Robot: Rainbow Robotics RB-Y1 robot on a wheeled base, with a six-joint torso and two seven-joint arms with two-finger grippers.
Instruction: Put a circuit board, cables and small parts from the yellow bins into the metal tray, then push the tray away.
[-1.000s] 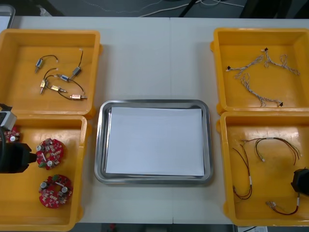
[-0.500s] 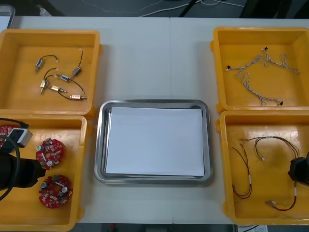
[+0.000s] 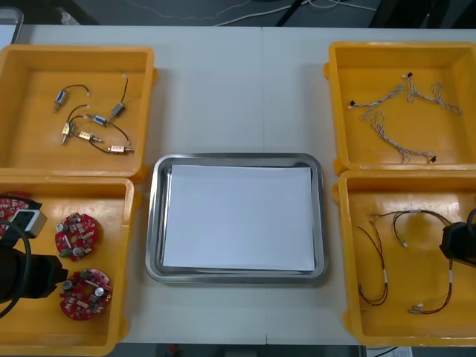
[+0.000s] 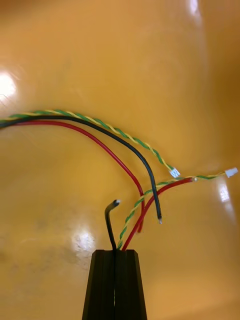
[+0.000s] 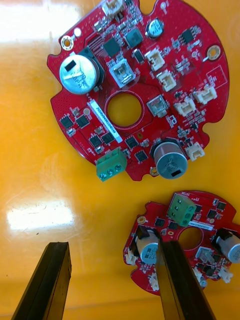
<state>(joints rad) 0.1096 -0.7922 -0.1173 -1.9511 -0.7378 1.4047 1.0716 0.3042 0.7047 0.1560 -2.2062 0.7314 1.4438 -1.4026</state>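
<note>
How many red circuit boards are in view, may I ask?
3 boards in the near-left yellow bin: one mid-bin, one nearer the front, one in its far-left corner, partly under the left arm; more may hide there.

The light table carried a metal tray between the left gripper and the right gripper. The near-left yellow bin sat under the left jaws and the near-right yellow bin under the right. The far yellow bins lay beyond them.
</note>
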